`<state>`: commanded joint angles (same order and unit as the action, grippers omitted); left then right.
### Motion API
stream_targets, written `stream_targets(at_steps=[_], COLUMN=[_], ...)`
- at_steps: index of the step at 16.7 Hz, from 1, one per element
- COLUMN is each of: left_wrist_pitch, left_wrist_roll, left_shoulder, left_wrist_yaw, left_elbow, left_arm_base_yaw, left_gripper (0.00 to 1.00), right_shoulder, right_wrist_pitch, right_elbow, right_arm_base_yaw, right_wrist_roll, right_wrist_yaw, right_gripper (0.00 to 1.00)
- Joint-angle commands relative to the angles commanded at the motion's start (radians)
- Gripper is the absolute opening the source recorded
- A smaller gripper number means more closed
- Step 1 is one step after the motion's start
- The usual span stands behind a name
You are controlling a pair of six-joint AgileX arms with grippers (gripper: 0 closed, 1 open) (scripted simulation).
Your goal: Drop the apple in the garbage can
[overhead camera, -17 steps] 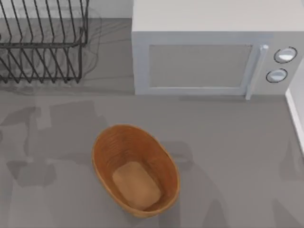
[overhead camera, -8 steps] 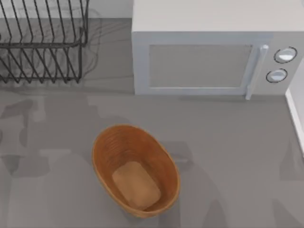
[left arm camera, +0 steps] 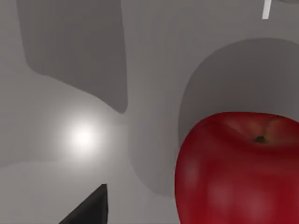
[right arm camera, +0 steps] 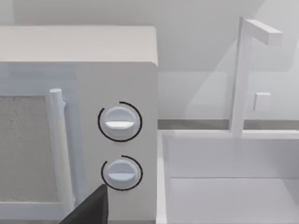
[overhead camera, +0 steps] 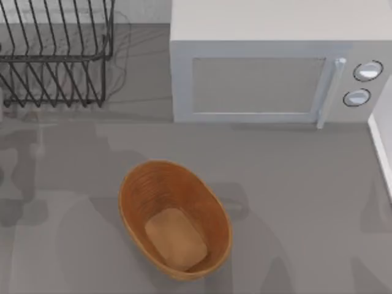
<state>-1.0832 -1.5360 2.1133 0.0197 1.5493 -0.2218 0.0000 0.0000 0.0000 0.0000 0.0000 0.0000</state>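
Inspection of the left wrist view finds the glossy red round apple (left arm camera: 240,170) with its dimpled stem end up, resting on the grey table surface (left arm camera: 84,84) and close beneath our left arm's camera. One dark fingertip of our left gripper (left arm camera: 88,210) shows beside the fruit and apart from it; whether that gripper stands spread or closed we cannot tell, and nothing shows it holding the fruit. The oval orange-brown ribbed garbage can (overhead camera: 174,217) sits near the front of the table in the top view, with nothing on its tan floor. Behind it stand the white microwave oven (overhead camera: 257,79) and the black wire rack (overhead camera: 55,55). Our right arm is idle, facing the microwave's two round dials (right arm camera: 120,122); one dark fingertip of its gripper (right arm camera: 91,210) shows, state not determinable. We judge the apple firm, light and slick-skinned, apt to roll; the fingers should take it across its widest girth.
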Motion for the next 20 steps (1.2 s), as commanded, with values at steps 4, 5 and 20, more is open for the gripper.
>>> stream_targets(at_steps=[4, 5, 20], left_wrist_pitch=[0.129, 0.137, 0.138], left_wrist_roll=[-0.006, -0.006, -0.006], left_shoulder=[0.038, 0.041, 0.042], left_wrist_yaw=[0.0, 0.0, 0.0], left_elbow=[-0.09, -0.097, -0.098], left_arm_base_yaw=[-0.005, -0.005, -0.005], left_gripper=[1.0, 1.0, 0.1], right_shoulder=[0.0, 0.0, 0.0], right_wrist_pitch=[0.0, 0.0, 0.0], right_elbow=[0.0, 0.0, 0.0], right_arm_base_yaw=[0.0, 0.0, 0.0], right_wrist_roll=[0.0, 0.0, 0.0], right_wrist_yaw=[0.0, 0.0, 0.0], right_gripper=[1.0, 1.0, 1.0])
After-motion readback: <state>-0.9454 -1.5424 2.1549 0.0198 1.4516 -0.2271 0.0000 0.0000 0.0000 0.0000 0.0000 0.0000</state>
